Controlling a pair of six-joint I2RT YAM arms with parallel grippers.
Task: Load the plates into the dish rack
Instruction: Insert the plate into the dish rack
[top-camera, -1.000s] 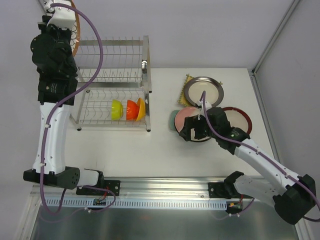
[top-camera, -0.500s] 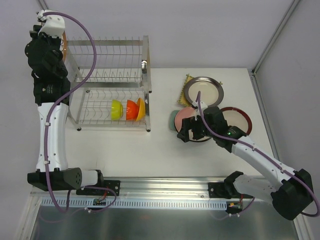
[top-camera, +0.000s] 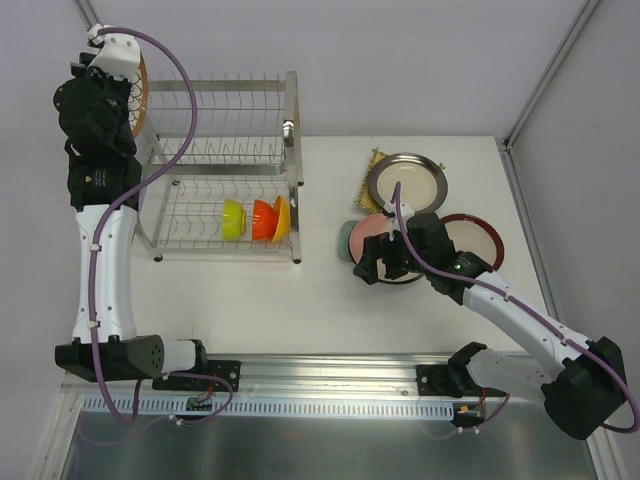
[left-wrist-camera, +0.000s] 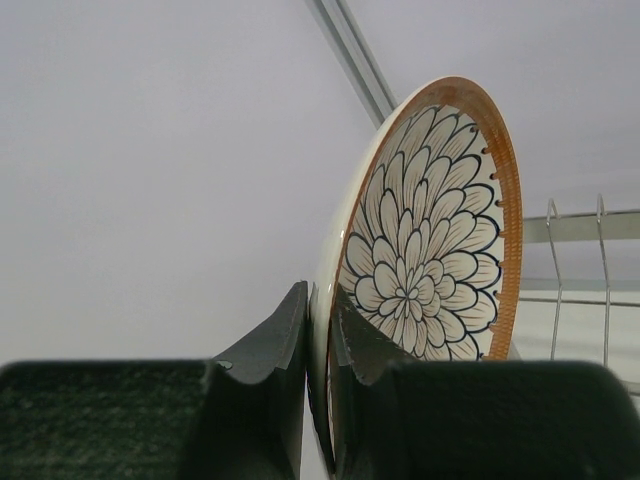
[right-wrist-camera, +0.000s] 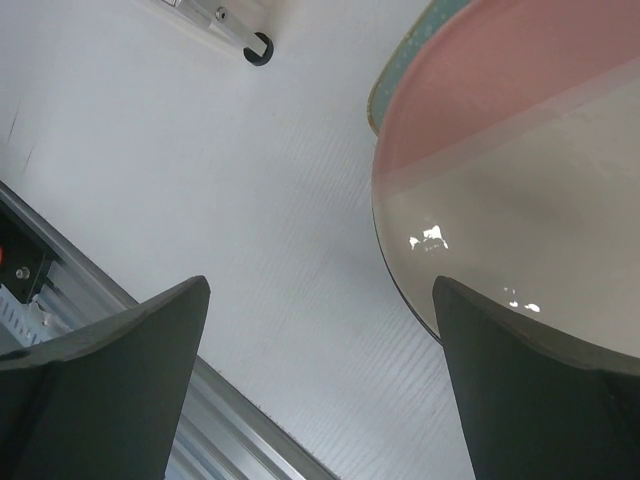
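My left gripper (top-camera: 125, 85) (left-wrist-camera: 320, 325) is shut on the rim of the brown-rimmed petal-pattern plate (left-wrist-camera: 430, 230). It holds the plate on edge, high at the rack's far left end (top-camera: 143, 92). The silver wire dish rack (top-camera: 225, 165) has no plates in it; its top bar shows in the left wrist view (left-wrist-camera: 580, 225). My right gripper (top-camera: 385, 262) (right-wrist-camera: 320, 370) is open and empty, low over the near-left rim of the pink-and-white plate (top-camera: 378, 232) (right-wrist-camera: 520, 180). This plate lies on the pale teal dish (top-camera: 346, 240) (right-wrist-camera: 398, 62).
A dark-rimmed cream plate (top-camera: 407, 182) lies on a yellow woven square (top-camera: 366, 175), with a red-rimmed plate (top-camera: 478, 238) beside them. Green (top-camera: 233, 218), orange (top-camera: 263, 218) and yellow (top-camera: 283, 217) bowls stand in the rack's lower tier. A rack foot (right-wrist-camera: 258, 48) is close by.
My left arm has come down with the plate, from over the rack's back left corner to its left end. My right gripper has shifted slightly left over the pink-and-white plate.
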